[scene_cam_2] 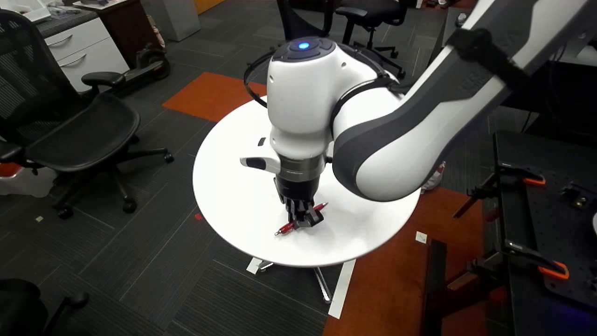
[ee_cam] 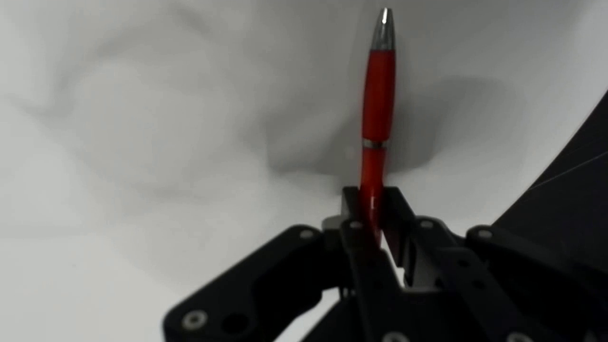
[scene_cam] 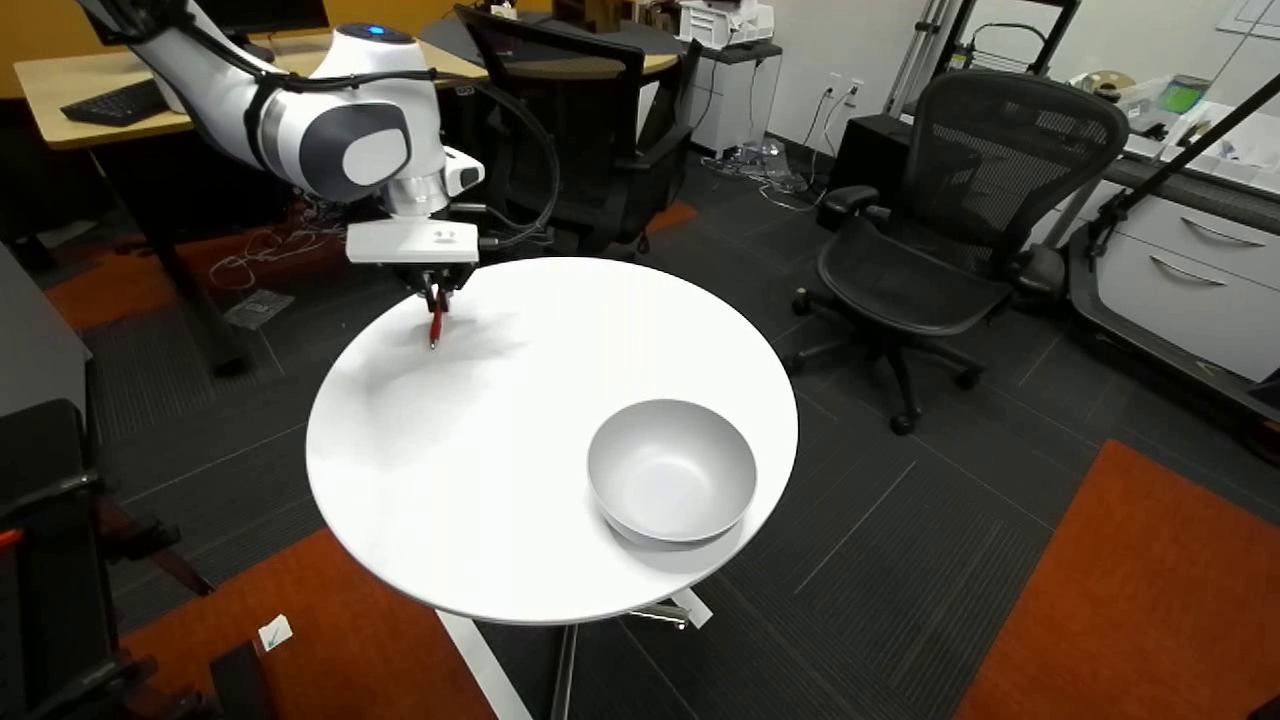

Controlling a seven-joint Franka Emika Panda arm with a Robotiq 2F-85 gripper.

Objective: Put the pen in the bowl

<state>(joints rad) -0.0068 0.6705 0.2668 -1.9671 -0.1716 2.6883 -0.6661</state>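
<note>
The red pen [scene_cam: 436,325] with a silver tip is held at the far left part of the round white table [scene_cam: 470,500]. It also shows in an exterior view [scene_cam_2: 285,228] and in the wrist view [ee_cam: 378,99]. My gripper [ee_cam: 372,204] is shut on the pen's narrower part, with the silver tip pointing away from the fingers. The gripper also shows in both exterior views [scene_cam: 437,290] [scene_cam_2: 304,218]. The pen seems slightly above the table; the exact gap cannot be told. The light grey bowl [scene_cam: 672,470] stands upright near the table's front right edge, apart from the gripper. Elsewhere it is hidden or out of view.
A black office chair [scene_cam: 930,230] stands beyond the table's right side. Another dark chair [scene_cam: 570,120] and a wooden desk [scene_cam: 60,85] are behind the arm. A black bench with orange clamps [scene_cam_2: 536,224] stands beside the table.
</note>
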